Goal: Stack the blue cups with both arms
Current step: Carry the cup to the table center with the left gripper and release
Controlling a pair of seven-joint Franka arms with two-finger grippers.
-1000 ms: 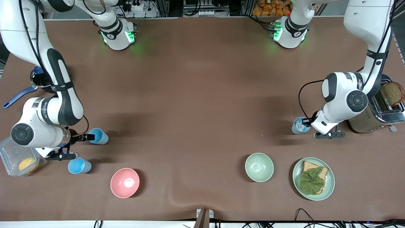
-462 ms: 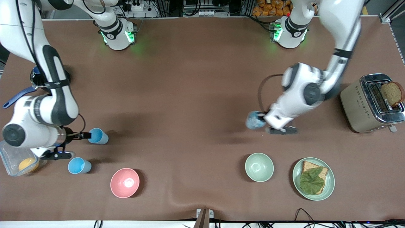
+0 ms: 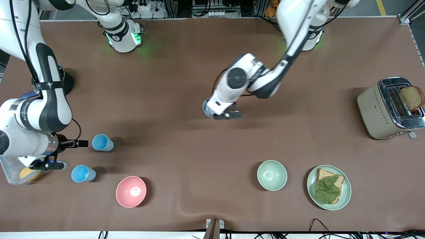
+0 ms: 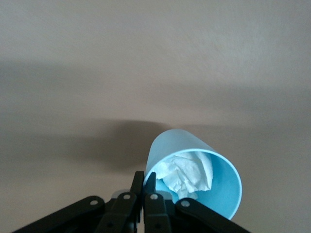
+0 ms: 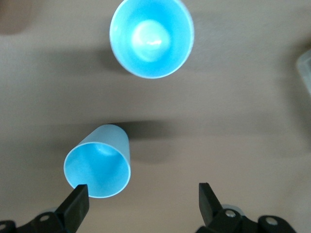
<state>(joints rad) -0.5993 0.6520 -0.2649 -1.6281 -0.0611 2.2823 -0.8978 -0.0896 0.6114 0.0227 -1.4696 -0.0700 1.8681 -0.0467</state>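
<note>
Two bright blue cups stand near the right arm's end of the table, one point(image 3: 102, 142) farther from the front camera than the other point(image 3: 83, 173). My right gripper point(image 3: 82, 143) is open and empty beside the farther cup, apart from it. Both cups show in the right wrist view point(image 5: 99, 165) point(image 5: 151, 36), with that gripper point(image 5: 142, 196) open and one finger next to a cup's rim. My left gripper point(image 3: 211, 111) is over the table's middle. It is shut point(image 4: 144, 182) on the rim of a paler blue cup point(image 3: 206, 108) point(image 4: 194, 170) with crumpled white paper inside.
A pink bowl point(image 3: 131, 191) and a pale green bowl point(image 3: 272, 175) stand near the front edge. A green plate point(image 3: 345, 196) holds bread and lettuce. A toaster point(image 3: 375, 109) with a bread slice stands at the left arm's end. A clear container point(image 3: 6, 166) lies under the right arm.
My left arm has carried the paper-filled cup from beside the toaster to over the table's middle. My right gripper has drawn back from the farther blue cup.
</note>
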